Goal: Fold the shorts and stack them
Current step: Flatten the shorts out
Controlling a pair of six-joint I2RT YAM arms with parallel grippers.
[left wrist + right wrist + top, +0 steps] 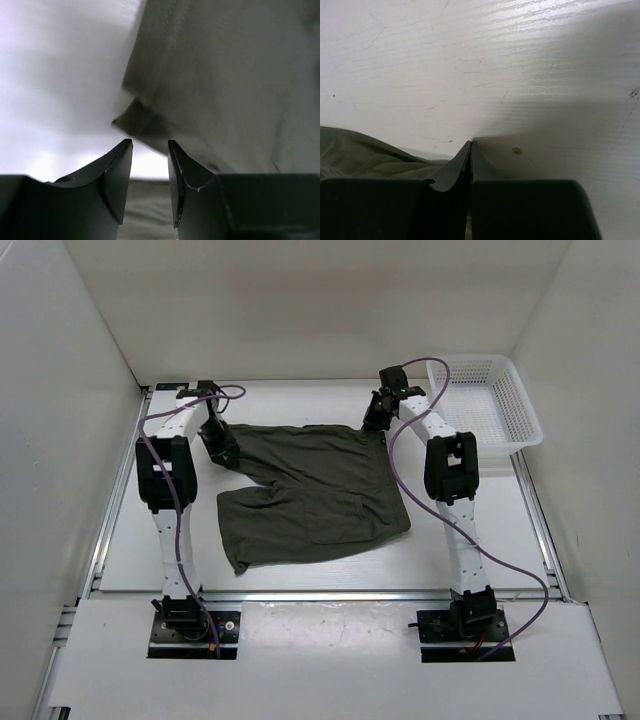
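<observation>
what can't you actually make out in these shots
- Right wrist view: the shut right hand hides whether the dark olive-green cloth shorts are pinched in it.
- Top view: its own wrist covers that corner.
- Left wrist view: the shorts are blurred and too close; no drawstring shows.

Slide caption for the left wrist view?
Left gripper, jaws parted, facing a folded corner of the dark olive-green cloth shorts.
</observation>
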